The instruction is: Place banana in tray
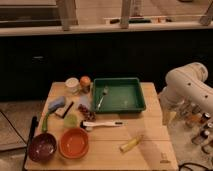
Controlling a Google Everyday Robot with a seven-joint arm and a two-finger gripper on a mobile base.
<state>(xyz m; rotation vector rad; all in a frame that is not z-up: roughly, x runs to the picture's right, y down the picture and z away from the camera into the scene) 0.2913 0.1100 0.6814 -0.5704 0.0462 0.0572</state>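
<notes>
The yellow banana (131,144) lies on the wooden table (150,127) near its front right, pointing diagonally. The green tray (120,80) stands at the back middle of the table with a fork (102,96) lying inside it at the left. My white arm (186,84) reaches in from the right. Its gripper (166,114) hangs beside the table's right edge, open and with nothing in it. It is to the right of the tray and well above and right of the banana.
Left of the tray are a white cup (73,85) and an orange fruit (85,81). A blue sponge (56,104), a white brush (102,124), an orange bowl (74,142) and a purple bowl (42,146) fill the table's left half. Bottles (200,125) stand at the right.
</notes>
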